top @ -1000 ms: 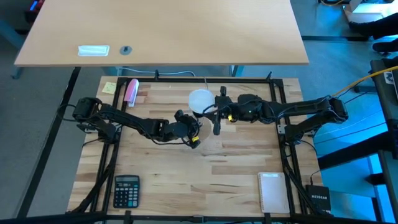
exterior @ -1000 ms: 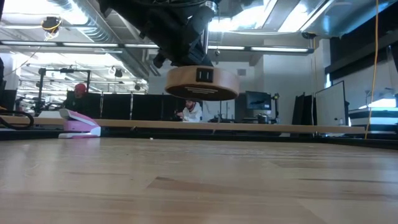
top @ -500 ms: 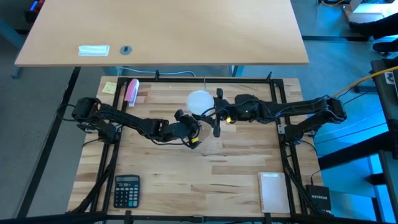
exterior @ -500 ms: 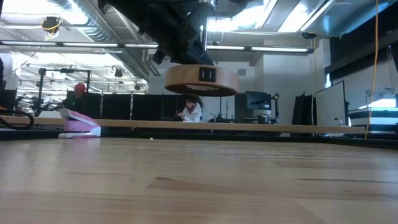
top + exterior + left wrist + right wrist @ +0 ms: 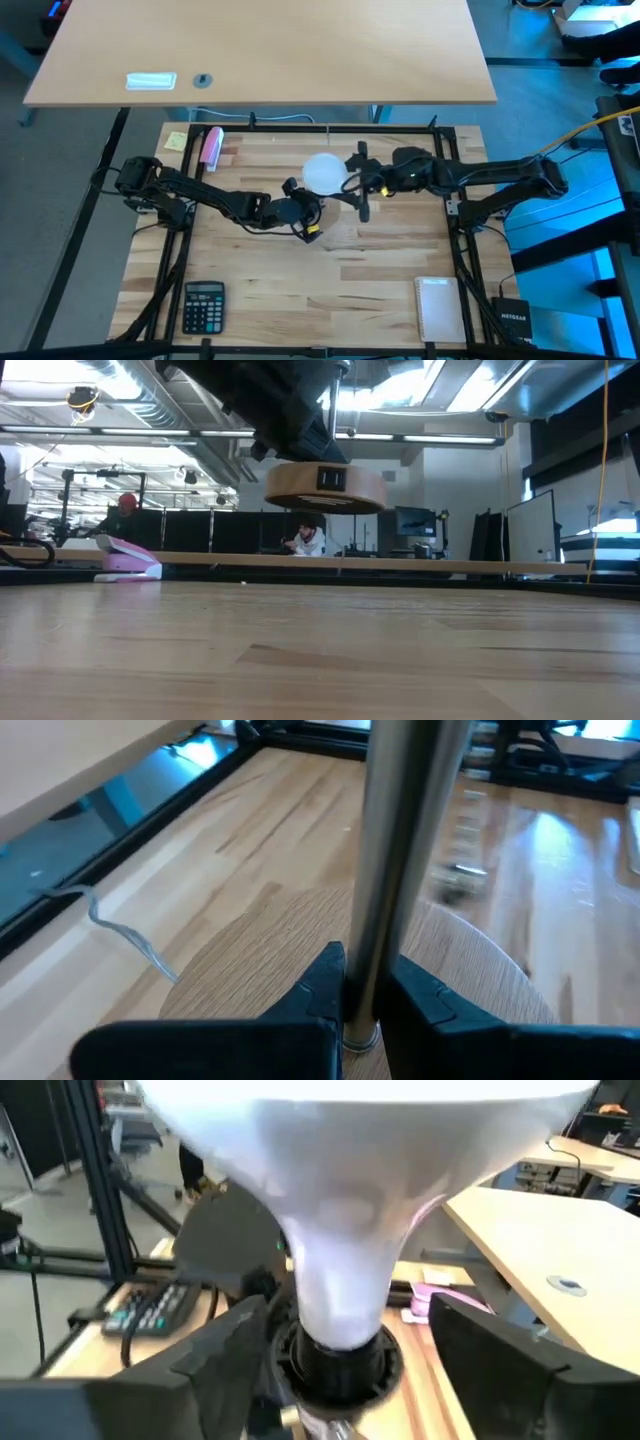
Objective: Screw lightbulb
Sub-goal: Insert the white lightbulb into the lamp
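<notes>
The lightbulb (image 5: 323, 172) sits in the black socket (image 5: 335, 1363) at frame centre. The right gripper (image 5: 357, 186) has its jaws released beside it; the left gripper (image 5: 303, 212) is clenched on the metal rod (image 5: 400, 870). To turn further, regrasp the globe squarely and gently.

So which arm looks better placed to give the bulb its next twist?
The right, probably. Its pincer stands open on either side of the lightbulb seated in the black socket. The left pincer is busy, shut on the metal rod of the wooden lamp base.
</notes>
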`<state>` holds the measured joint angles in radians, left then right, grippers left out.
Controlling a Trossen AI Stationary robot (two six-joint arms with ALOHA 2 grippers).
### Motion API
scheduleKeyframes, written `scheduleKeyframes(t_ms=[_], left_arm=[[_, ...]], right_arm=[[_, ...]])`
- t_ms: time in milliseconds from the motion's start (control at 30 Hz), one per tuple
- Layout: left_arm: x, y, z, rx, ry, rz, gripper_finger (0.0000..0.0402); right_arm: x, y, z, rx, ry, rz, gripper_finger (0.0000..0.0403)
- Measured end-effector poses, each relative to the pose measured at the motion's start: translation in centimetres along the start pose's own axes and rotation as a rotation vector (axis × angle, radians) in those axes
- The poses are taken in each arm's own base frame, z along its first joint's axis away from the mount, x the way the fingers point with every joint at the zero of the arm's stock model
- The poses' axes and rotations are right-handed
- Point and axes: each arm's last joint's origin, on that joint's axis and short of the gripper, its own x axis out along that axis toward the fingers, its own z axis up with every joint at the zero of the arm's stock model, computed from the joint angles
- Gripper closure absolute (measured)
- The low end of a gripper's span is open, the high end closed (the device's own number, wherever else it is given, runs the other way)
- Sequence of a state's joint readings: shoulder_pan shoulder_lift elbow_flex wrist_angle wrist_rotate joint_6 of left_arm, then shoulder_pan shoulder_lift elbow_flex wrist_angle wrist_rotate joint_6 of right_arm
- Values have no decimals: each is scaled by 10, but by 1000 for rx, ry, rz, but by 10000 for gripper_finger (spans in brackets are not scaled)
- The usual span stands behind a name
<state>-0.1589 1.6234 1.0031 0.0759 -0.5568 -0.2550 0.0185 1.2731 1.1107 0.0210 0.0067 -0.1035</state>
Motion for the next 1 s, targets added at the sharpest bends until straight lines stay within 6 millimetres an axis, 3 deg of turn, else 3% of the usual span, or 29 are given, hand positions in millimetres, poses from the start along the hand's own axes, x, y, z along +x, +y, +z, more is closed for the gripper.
scheduleKeyframes(t_ms=[133,233,400,700,833,1000], left_arm=[[0,-2,0,47,8,-68,375],[-1,-8,4,78,-17,-212,375],[-4,-16,10,103,-62,-440,375],[-9,-23,13,125,-91,-612,375],[-9,-23,12,127,-87,-614,375],[-9,-24,11,131,-80,-619,375]], right_arm=[[-19,-1,4,-35,38,5,93],[-31,-3,6,-56,53,39,87],[-34,-9,8,-37,4,255,93],[-2,-11,9,-1,-168,498,100],[18,-14,7,57,-160,571,100],[35,-23,22,107,-146,690,100]])
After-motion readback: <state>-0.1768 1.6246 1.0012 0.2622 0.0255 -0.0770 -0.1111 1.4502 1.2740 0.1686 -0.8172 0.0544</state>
